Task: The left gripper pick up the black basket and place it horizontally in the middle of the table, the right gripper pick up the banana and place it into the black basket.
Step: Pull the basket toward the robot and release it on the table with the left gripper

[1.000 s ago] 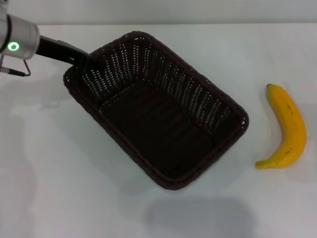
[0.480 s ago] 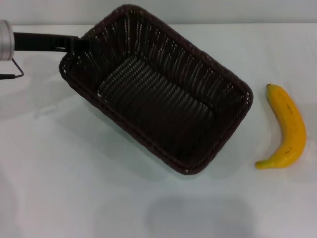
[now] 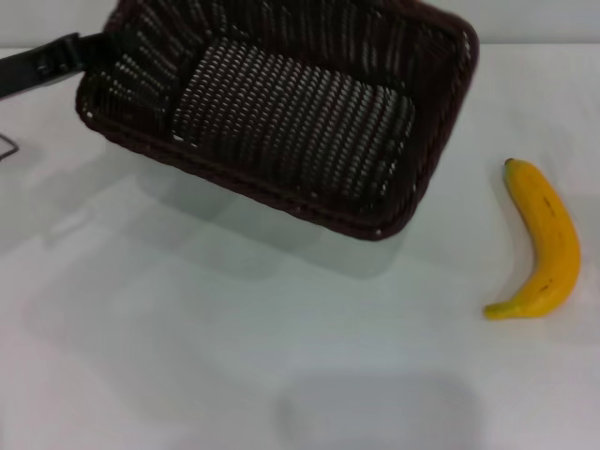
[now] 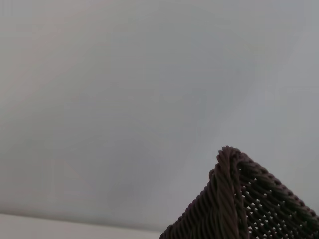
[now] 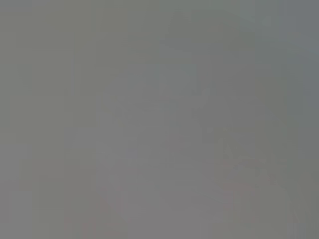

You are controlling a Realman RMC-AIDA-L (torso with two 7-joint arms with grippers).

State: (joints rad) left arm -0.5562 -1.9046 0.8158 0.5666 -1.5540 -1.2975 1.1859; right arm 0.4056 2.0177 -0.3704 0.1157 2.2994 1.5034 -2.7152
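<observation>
While left gripper (image 3: 80,53) clamps black basket (image 3: 281,112) rim (tilted, airborne), banana (image 3: 542,241) lies apart.

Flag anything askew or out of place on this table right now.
The black basket is tilted, lifted at its left end by the left tool, its top edge cut off by the frame, its shadow on the table below. The banana lies flat to the right, apart. Nothing spilled or damaged.

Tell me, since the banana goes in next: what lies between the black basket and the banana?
Nothing: in the head view only bare white table separates the black basket from the banana.
</observation>
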